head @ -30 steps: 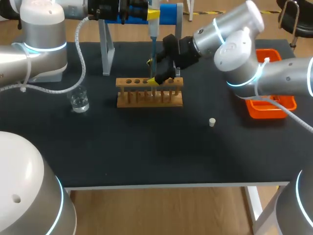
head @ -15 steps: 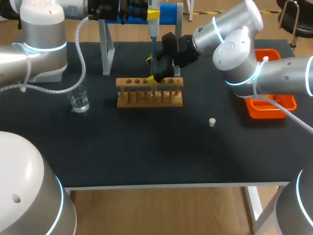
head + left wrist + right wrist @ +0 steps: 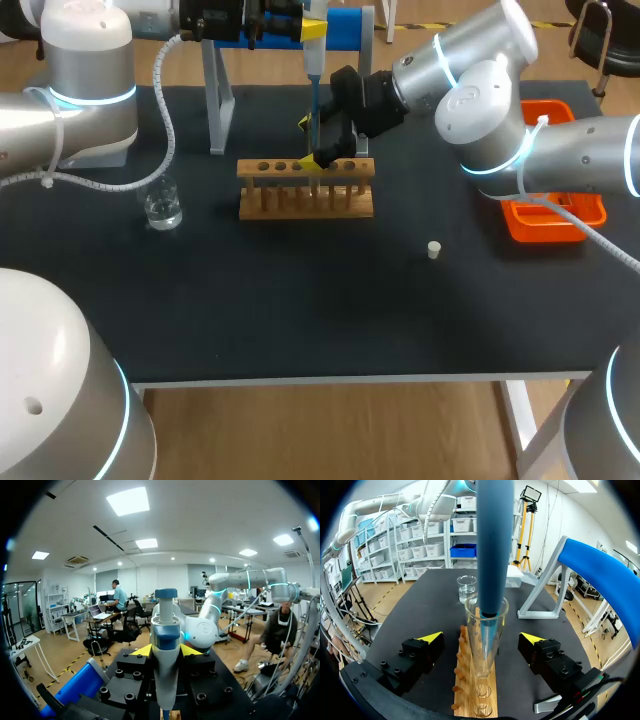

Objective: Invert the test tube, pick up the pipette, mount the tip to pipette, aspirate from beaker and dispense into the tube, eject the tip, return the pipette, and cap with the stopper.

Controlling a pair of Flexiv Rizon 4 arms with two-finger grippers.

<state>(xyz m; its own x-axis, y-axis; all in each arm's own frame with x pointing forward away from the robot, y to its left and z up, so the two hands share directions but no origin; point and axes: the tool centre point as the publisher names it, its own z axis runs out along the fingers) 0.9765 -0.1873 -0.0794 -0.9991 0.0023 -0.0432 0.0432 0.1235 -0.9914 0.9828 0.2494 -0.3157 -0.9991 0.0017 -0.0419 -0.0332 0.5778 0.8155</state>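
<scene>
black matte table (image 3: pixel 300 320) on a white frame, light wood floor (image 3: pixel 330 430) beneath, bright ceiling panels (image 3: pixel 128 501)

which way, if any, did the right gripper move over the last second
None: the right gripper stayed practically still, at the rack.

**Head view.** Black table (image 3: pixel 300 300) seen from above and behind.
- **Rack:** a wooden rack (image 3: pixel 305 192) with one row of holes stands at centre rear.
- **Left arm:** the left arm (image 3: pixel 90 80) enters along the rear edge. The left gripper (image 3: pixel 296 24) holds the pipette (image 3: pixel 313 75) upright above the rack, shaft pointing down.
- **Right arm:** the right arm (image 3: pixel 480 90) enters from the right. The right gripper (image 3: pixel 314 142) sits at the rack's top, one yellow tip either side of the pipette's lower end.
- **Beaker:** the beaker (image 3: pixel 162 206) stands left of the rack, apart from it.
- **Stopper:** the stopper (image 3: pixel 434 249) lies right of the rack, nearer the front.
- **Tray:** an orange tray (image 3: pixel 555 225) sits at the right edge, partly behind the right arm.
- **Stand:** a stand (image 3: pixel 218 100) with a blue bar is behind the rack.
</scene>
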